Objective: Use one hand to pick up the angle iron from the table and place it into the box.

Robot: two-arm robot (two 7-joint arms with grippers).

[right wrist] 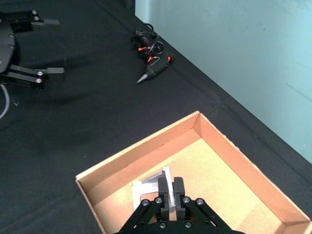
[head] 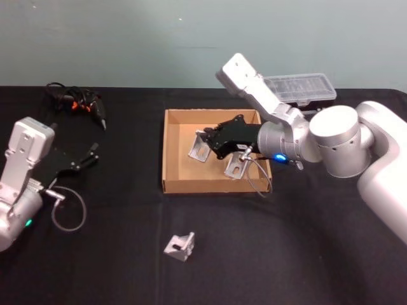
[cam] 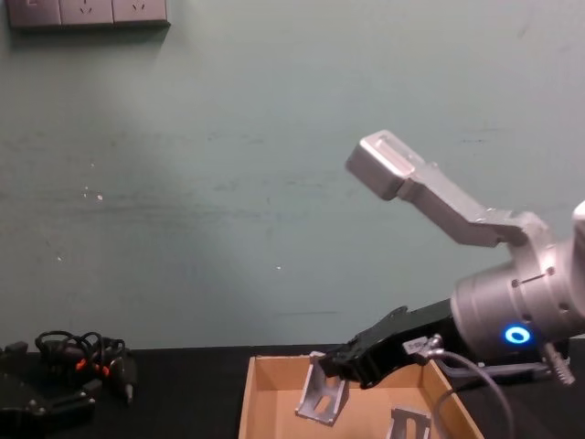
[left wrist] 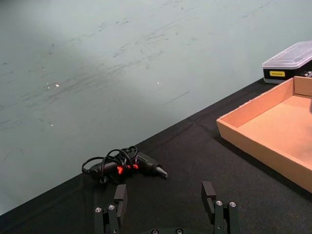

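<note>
Your right gripper (head: 205,141): clamped on an angle iron (head: 198,150), box (head: 166,152) beneath it.
Your left gripper (head: 93,154): fingers apart, holding nothing.

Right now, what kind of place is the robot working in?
Probably a lab or workshop bench: a black table, wall sockets, a corded hand tool. The right gripper holds an angle iron inside the box; the left gripper sits parked at left.

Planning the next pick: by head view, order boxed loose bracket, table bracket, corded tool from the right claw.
1. Loose grey metal bracket, tan box, beside right claw.
2. Grey metal bracket, table front.
3. Black corded tool, far left.
</note>
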